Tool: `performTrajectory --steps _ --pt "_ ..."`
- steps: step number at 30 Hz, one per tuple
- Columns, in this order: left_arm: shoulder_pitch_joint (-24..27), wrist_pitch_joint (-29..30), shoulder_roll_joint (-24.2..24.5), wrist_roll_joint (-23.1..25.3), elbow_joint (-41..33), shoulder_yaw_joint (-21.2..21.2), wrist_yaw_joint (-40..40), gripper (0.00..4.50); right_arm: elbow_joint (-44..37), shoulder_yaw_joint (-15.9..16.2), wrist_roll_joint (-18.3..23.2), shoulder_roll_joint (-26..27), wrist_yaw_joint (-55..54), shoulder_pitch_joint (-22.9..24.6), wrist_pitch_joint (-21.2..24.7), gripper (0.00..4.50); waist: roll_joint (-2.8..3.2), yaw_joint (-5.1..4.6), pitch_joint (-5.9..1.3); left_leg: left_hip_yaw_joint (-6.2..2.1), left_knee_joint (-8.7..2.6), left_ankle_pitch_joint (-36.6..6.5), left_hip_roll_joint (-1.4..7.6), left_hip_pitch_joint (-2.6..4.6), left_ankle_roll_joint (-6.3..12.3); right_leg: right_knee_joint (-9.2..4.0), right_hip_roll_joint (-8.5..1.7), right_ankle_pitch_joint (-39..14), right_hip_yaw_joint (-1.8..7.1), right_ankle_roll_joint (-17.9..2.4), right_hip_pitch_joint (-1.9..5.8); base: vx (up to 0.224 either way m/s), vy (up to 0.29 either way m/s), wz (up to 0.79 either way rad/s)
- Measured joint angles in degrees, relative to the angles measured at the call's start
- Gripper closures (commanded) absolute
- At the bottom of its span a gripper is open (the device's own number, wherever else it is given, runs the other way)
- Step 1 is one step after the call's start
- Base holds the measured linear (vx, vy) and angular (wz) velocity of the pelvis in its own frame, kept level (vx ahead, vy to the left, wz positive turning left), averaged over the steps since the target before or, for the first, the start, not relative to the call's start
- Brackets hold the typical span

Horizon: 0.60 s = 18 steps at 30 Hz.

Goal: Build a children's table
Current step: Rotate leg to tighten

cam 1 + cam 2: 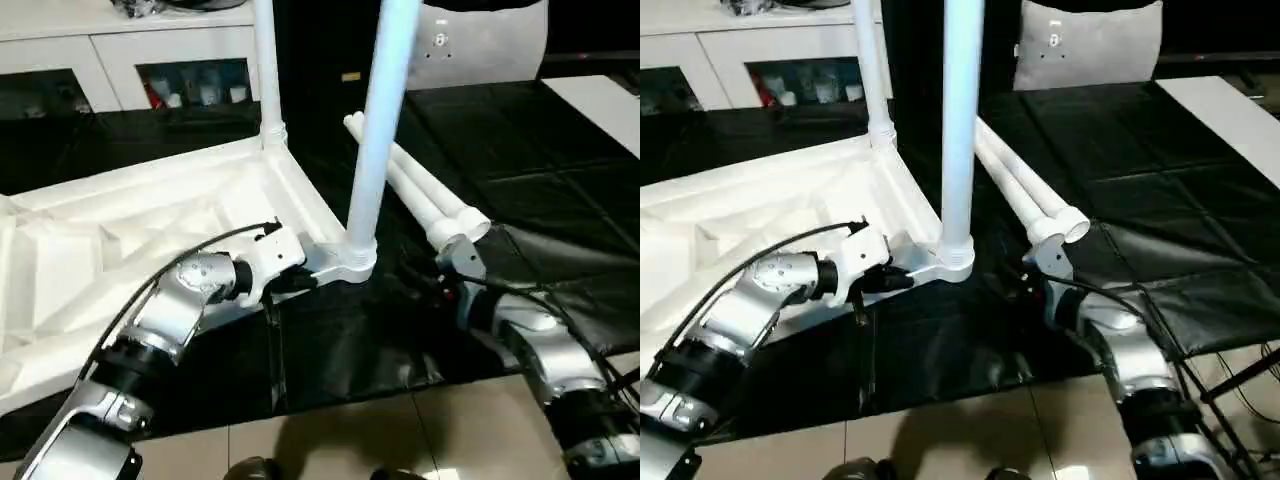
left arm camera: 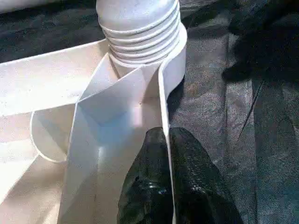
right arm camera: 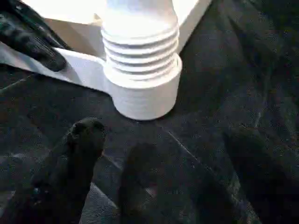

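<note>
The biggest worry, as I judge it, is the near leg [image 1: 383,120]: its threads still show above the corner socket [image 1: 350,262], so it may not be screwed fully home. If I let go of the tabletop or bump that leg with my right arm, it could lean, cross-thread or work loose. My left gripper [image 1: 290,285] has its two black fingers [image 2: 163,186] pressed together on the thin wall of the tabletop's rim just beside that socket; it is a narrow hold on smooth plastic, and a twist on the leg could make the top slide on the black sheet [image 1: 560,200]. My right gripper [image 1: 1025,280] hangs just beside the socket, apart from it, holding nothing; one finger [image 3: 77,149] shows clearly and the fingers look spread, though I cannot be sure.

The children's table is all white plastic. Its top [image 1: 120,250] lies upside down on the black-sheeted work table, ribbed underside up, on my left. Two legs stand upright in corner sockets: the near one and a far one [image 1: 266,70]. Two more legs [image 1: 420,190] lie side by side on the sheet, just past my right gripper, not yet fitted.
</note>
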Motion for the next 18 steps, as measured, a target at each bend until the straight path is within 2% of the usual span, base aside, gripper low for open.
performTrajectory --steps 7,18 --pt "-0.5 -4.5 1.8 -0.5 2.3 -0.4 -3.9 4.5 -2.2 0.0 0.6 -2.0 3.3 1.0 1.4 0.04 0.02 0.26 -0.01 0.0 0.06 0.0 0.01 0.0 0.0 0.05 -0.02 0.0 -0.02 0.0 0.04 0.0 0.0 0.0" --pt "-0.7 -8.2 2.6 -0.7 3.5 -1.3 -7.6 4.5 -4.0 0.2 0.9 -2.9 6.6 1.1 2.0 0.04 0.02 0.84 -0.01 0.0 0.52 0.0 0.1 0.0 0.0 0.45 -0.04 0.0 -0.03 0.0 0.06 0.0 0.0 0.0"
